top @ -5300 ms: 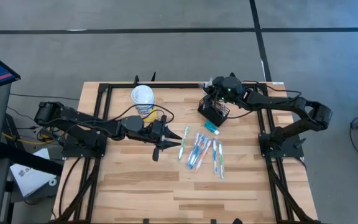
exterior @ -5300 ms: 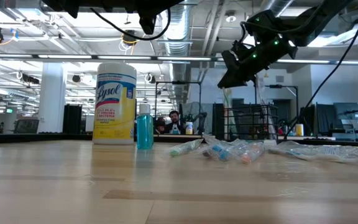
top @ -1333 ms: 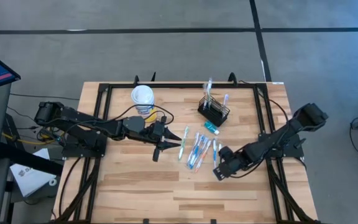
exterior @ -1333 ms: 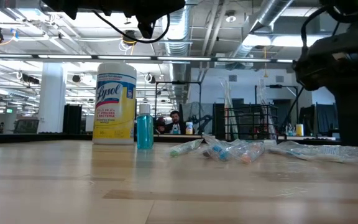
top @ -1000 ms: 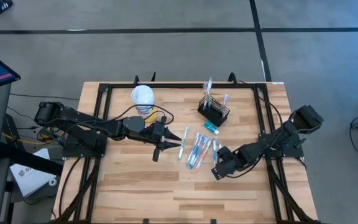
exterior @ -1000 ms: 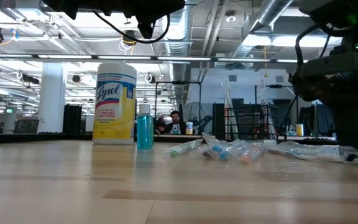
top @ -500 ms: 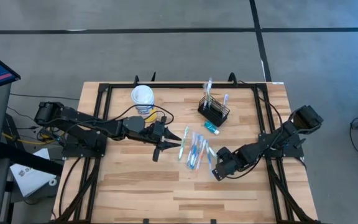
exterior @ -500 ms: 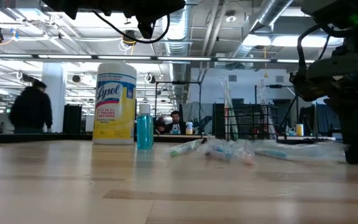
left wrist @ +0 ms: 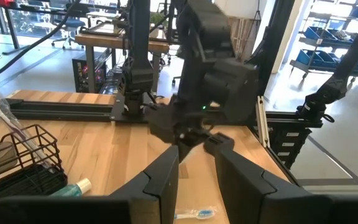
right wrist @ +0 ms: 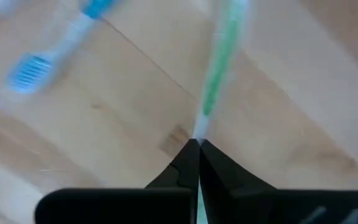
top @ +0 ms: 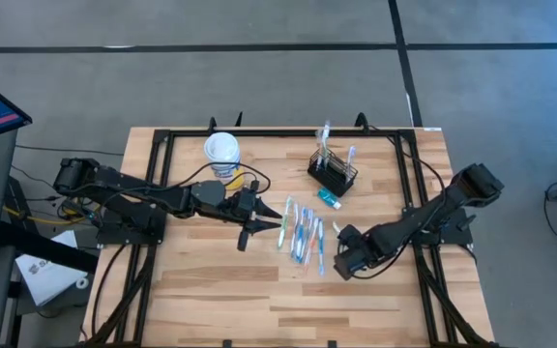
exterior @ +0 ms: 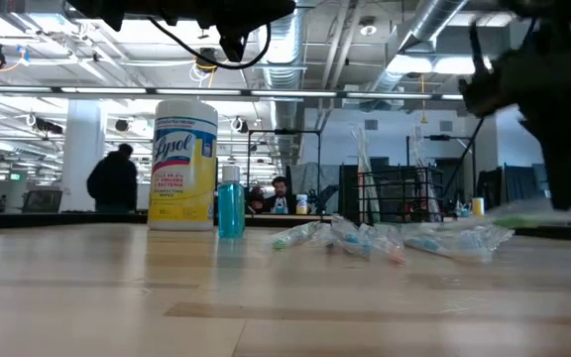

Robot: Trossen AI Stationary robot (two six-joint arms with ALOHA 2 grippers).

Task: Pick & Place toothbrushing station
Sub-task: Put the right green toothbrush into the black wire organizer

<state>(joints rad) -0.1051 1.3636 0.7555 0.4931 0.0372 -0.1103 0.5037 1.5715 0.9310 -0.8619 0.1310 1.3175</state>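
While right gripper [top: 339,253] pinches a green toothbrush [right wrist: 219,62] | caddy [top: 333,172] stands well apart, far side | left gripper [top: 259,224] fingers spread, near brushes

Both arms are matte black, built of slim tubular links joined by chunkier rounded joint housings, each bolted to a black frame base near the edge of the wooden table [top: 211,290], with thin black cables looping along the links. The left gripper [top: 259,220] ends in two flat, tapering black fingers [left wrist: 160,180] with angular, faceted sides, behind a blocky wrist. The right gripper [top: 338,259] has the same dark boxy body, a small green light glowing on it, and narrow black fingertips [right wrist: 188,162] that come to a fine point.
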